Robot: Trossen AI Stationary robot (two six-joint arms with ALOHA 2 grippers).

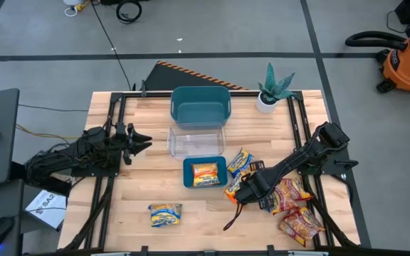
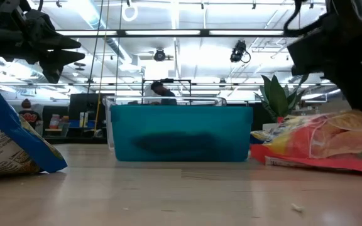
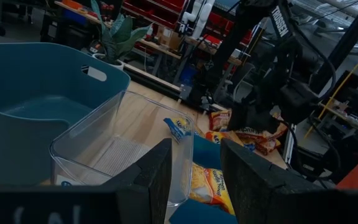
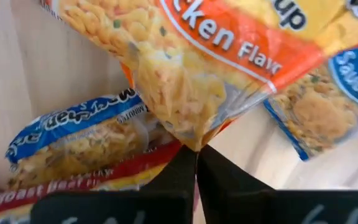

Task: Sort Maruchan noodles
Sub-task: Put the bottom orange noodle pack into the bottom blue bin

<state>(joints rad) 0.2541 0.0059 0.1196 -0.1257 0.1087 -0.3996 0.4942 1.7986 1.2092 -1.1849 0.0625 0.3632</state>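
Observation:
Maruchan noodle packets lie in a heap at the right: an orange one [image 1: 233,189], a yellow-and-blue one [image 1: 240,161] and dark red ones [image 1: 291,193]. One more orange packet [image 1: 205,173] lies in a small blue bin [image 1: 188,175], and a yellow-and-blue packet [image 1: 166,214] lies alone at the near left. My right gripper [image 1: 243,193] points down at the heap and is shut on the orange packet [image 4: 185,68]. My left gripper [image 1: 145,142] hovers open at the table's left, level, facing the bins. My right gripper pinches the orange packet by a crimped corner of its edge [image 4: 193,138] between its two fingers. The fingers come from above, pointing steeply down. The rest of the packet lies on the other packets [image 4: 73,134] of the heap.
A large teal bin [image 1: 201,104] stands at the far middle, with a clear bin [image 1: 196,141] just in front of it. A potted plant [image 1: 270,91] stands at the far right. Bare wood shows at the near middle and left.

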